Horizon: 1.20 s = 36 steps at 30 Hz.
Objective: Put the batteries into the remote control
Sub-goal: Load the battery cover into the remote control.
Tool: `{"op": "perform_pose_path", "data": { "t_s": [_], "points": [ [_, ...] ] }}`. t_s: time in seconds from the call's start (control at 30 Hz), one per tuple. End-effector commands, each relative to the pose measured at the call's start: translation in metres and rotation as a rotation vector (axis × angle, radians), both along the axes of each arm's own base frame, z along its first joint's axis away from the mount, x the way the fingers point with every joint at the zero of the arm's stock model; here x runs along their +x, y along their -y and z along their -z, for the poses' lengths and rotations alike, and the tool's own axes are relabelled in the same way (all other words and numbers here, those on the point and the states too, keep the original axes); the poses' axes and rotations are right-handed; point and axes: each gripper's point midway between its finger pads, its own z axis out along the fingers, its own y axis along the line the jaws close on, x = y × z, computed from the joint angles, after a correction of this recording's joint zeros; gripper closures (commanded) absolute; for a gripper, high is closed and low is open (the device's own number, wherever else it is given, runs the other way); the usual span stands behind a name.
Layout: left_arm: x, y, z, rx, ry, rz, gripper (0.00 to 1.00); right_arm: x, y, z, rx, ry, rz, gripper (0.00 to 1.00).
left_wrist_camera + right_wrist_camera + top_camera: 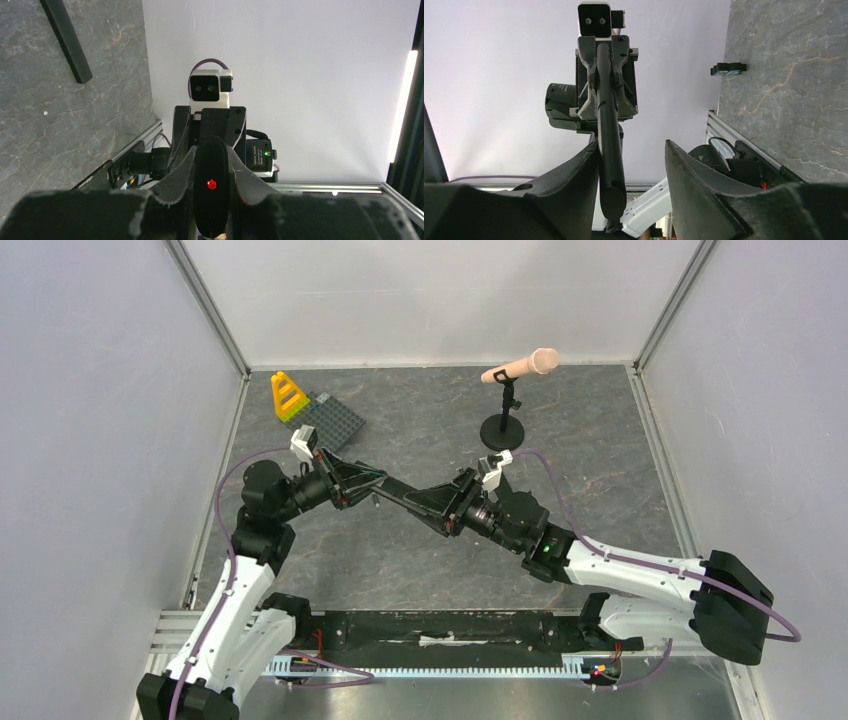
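Slim black matt remote control (607, 125) is hanging level in the air over the middle of the table (420, 570), a dark grey marbled top. It is bridging my two arms.

My left gripper (211, 162) is clamping one end of it, both fingers pressing its sides. A small red dot (211, 184) is showing on the face turned toward my left wrist camera.

My right gripper (631, 150) is straddling the other end with jaws apart. One finger is lying against the bar; the other is standing clear of it, open space between. I am not gripping it on this side.

Left wrist view: a second slim black bar (66, 40) is lying flat on the table, well apart from both grippers. I cannot tell which face is up.

Right wrist view: a small black block (728, 69) with a bluish mark is lying on the table. It is too small to identify.

Far left corner: a yellow triangular toy brick (289, 397) is sitting at the far corner of a grey studded building plate (335, 422); I cannot tell whether it is on the plate or beside it.

Far edge, right of middle: a pink microphone (522, 366) is resting on a black round-footed stand (503, 428), near my right wrist.
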Motion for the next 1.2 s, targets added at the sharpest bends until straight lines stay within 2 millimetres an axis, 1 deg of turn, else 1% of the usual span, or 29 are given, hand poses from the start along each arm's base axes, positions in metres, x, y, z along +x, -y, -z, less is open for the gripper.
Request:
{"op": "perform_pose_path", "data": {
  "t_s": [0.0, 0.17, 0.33, 0.6, 0.83, 1.17],
  "points": [
    [-0.012, 0.001, -0.027, -0.019, 0.151, 0.037, 0.98, 0.007, -0.002, 0.003, -0.015, -0.041, 0.021, 0.49],
    [-0.012, 0.001, -0.029, -0.031, 0.153, 0.036, 0.98, 0.007, -0.005, 0.013, -0.029, -0.073, 0.012, 0.53],
    [-0.014, 0.002, -0.033, -0.039, 0.164, 0.044, 0.98, 0.006, -0.010, 0.023, -0.047, -0.095, -0.006, 0.55],
    [-0.021, 0.002, -0.042, -0.116, 0.081, 0.068, 0.98, 0.009, -0.021, 0.031, -0.077, -0.079, -0.028, 0.58],
    [-0.026, 0.002, -0.047, -0.147, 0.047, 0.077, 0.98, 0.010, -0.028, 0.037, -0.083, -0.078, -0.041, 0.65],
    [-0.030, 0.003, -0.046, -0.150, 0.031, 0.097, 0.98, 0.010, -0.036, 0.044, -0.091, -0.084, -0.063, 0.68]
  ]
}}
